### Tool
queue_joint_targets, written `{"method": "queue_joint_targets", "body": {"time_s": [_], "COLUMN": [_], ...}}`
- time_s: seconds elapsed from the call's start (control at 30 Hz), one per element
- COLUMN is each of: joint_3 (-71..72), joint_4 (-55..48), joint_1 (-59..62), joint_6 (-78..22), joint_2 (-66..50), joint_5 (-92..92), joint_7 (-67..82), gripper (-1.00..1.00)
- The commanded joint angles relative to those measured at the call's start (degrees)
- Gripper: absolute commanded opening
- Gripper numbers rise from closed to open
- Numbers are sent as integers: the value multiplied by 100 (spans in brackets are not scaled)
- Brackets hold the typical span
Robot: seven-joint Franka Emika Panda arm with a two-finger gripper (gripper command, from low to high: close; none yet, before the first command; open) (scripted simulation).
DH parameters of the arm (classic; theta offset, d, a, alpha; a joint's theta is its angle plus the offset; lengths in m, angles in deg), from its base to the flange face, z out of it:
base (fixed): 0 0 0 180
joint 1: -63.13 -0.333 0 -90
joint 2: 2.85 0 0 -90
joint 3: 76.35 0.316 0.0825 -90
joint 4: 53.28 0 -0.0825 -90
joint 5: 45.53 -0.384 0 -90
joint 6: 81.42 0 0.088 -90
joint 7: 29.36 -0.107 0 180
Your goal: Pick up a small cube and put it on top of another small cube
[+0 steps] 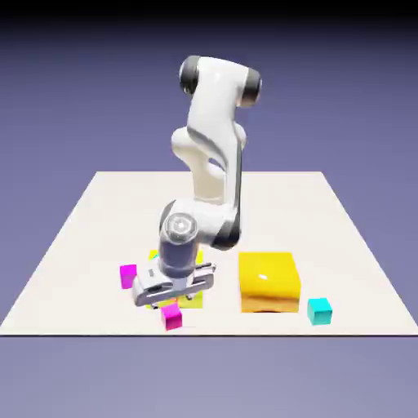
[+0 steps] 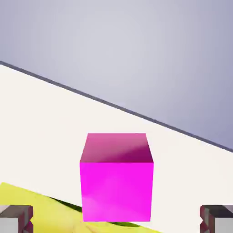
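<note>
A small cube (image 1: pixel 171 315), glossy pinkish-magenta, sits on the table near its front edge. In the hand view this small cube (image 2: pixel 116 182) is large and centred, standing just past a yellow block's edge (image 2: pixel 41 209). My gripper (image 1: pixel 173 300) hangs low right above and behind it, tilted toward it. The gripper (image 2: pixel 116 219) is open, its grey fingertips (image 2: pixel 16 217) wide apart on either side of the cube without touching it. A second small magenta cube (image 1: pixel 128 275) rests further toward the exterior view's left.
A big yellow block (image 1: pixel 269 282) stands to the exterior view's right of the gripper. Another yellow block (image 1: pixel 194 299) is mostly hidden under the hand. A small cyan-green cube (image 1: pixel 320 310) lies near the front right. The table's front edge (image 1: pixel 209 332) runs just past the cube.
</note>
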Motion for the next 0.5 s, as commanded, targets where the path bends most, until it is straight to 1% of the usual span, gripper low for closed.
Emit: {"method": "queue_joint_targets", "body": {"time_s": [0.0, 0.03, 0.07, 0.1, 0.2, 0.23, 0.47], "joint_3": [65, 89, 89, 89, -106, -20, 1183], "joint_4": [48, 65, 65, 65, -78, -90, -35], "joint_1": [62, 85, 85, 85, -102, -257, -1710], "joint_6": [249, 340, 340, 340, -407, -467, -142], "joint_2": [-205, -279, -279, -279, 334, 450, 902], "joint_5": [-77, -105, -105, -105, 125, 302, 1933], "joint_7": [41, 56, 56, 56, -67, 62, 1647], "gripper": [0, 0, -100, -100, -100, -100, -100]}}
